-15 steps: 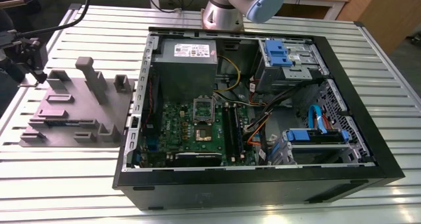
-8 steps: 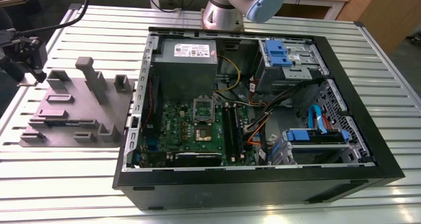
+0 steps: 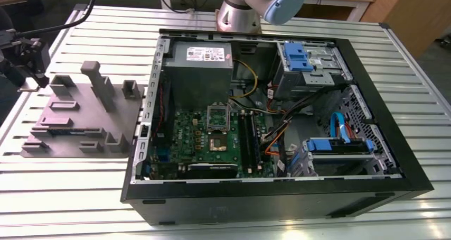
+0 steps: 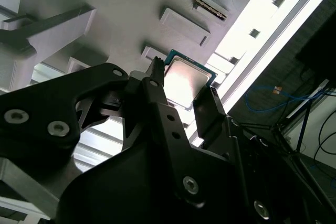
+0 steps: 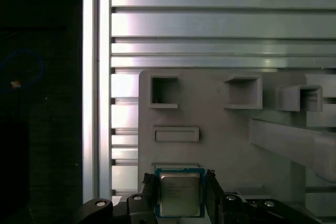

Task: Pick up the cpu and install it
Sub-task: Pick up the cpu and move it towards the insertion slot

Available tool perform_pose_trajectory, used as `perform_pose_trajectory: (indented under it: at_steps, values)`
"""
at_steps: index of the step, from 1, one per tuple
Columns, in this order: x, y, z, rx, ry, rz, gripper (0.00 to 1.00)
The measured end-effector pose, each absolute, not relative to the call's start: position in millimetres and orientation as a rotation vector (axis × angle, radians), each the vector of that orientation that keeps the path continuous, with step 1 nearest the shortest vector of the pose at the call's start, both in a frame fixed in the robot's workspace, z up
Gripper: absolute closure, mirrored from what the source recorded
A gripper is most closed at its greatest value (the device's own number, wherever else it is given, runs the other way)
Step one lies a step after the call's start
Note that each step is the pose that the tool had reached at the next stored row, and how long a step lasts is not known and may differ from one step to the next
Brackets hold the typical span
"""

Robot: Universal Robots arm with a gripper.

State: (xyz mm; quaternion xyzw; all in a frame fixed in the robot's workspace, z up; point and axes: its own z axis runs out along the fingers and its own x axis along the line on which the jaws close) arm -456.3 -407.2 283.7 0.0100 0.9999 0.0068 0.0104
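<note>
The cpu (image 5: 179,195), a small square chip with a silvery top and green rim, sits between my gripper's two black fingers (image 5: 148,184), which press against its opposite edges. In the second wrist view the cpu (image 4: 186,80) is held well above the table, by the edge of the grey parts holder (image 4: 131,9). In the exterior view my gripper (image 3: 31,84) hangs at the far corner of that holder (image 3: 84,118), on the exterior view's left. The motherboard's socket (image 3: 218,139) lies open inside the computer case, its silver frame (image 3: 217,114) standing upright.
The open black computer case (image 3: 275,197) takes up the middle and right of the slatted aluminium table (image 3: 71,197). Inside it are a grey power supply (image 3: 203,55), blue drive brackets (image 3: 296,55) and loose cables (image 3: 282,129). Upright posts (image 3: 95,81) rise from the holder.
</note>
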Motion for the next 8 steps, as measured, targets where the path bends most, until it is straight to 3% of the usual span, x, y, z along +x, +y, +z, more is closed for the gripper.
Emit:
perform_pose_trajectory:
  at_steps: [8]
  values:
    - [-455.5,-407.2,283.8,0.031,3.121,0.021,0.53]
